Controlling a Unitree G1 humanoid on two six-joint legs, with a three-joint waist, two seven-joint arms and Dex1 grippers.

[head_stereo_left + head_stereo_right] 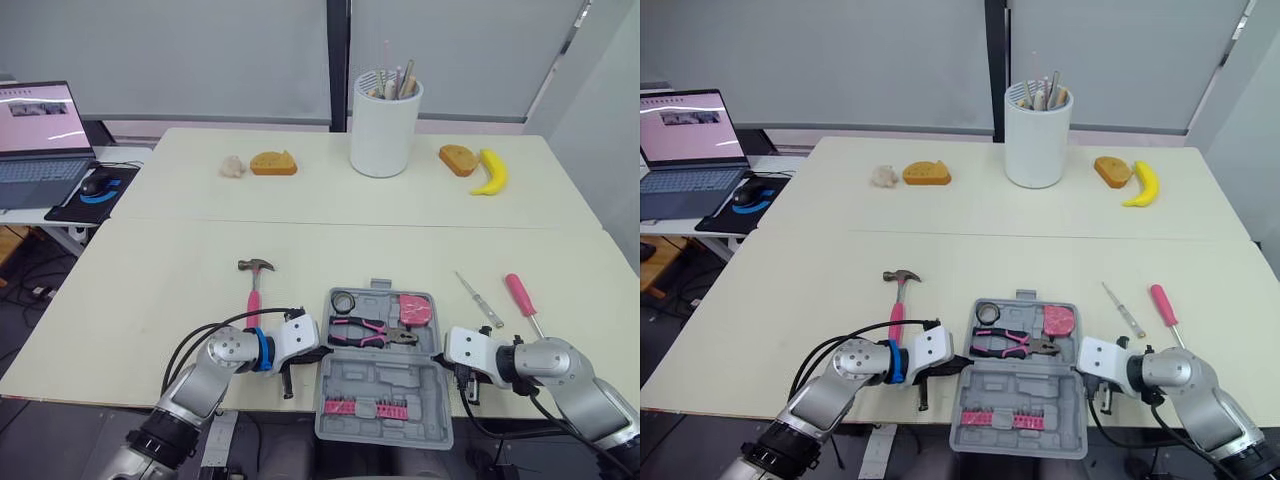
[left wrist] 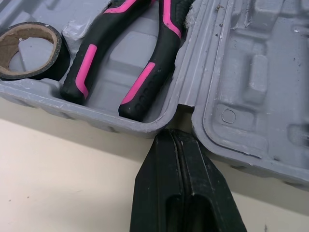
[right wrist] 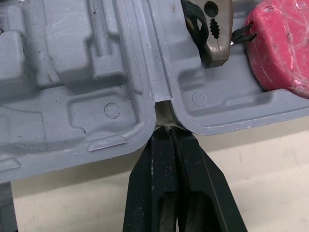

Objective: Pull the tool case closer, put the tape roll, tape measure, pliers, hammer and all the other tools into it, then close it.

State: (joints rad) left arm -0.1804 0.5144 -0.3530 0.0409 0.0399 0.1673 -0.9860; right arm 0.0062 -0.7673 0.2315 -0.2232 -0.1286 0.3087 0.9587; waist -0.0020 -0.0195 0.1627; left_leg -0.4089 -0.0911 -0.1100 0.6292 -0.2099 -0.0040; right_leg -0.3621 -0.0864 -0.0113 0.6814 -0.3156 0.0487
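The grey tool case (image 1: 385, 375) lies open at the table's front edge. Its far half holds a black tape roll (image 1: 343, 301), pink-and-black pliers (image 1: 368, 330) and a pink tape measure (image 1: 415, 310); its near half holds a row of pink bits (image 1: 364, 407). My left gripper (image 2: 172, 137) is shut, its tips against the hinge notch on the case's left side. On the right side, my right gripper (image 3: 168, 130) is shut with its tips at the other hinge notch. A pink-handled hammer (image 1: 254, 285) lies left of the case. Right of it lie a thin screwdriver (image 1: 480, 299) and a pink-handled one (image 1: 522, 301).
At the back stand a white cup of utensils (image 1: 385, 128), a bread piece (image 1: 273, 162) beside a small pale lump (image 1: 232, 166), and another bread piece (image 1: 458, 158) by a banana (image 1: 490, 173). A laptop (image 1: 40, 140) and mouse sit on a side desk at left.
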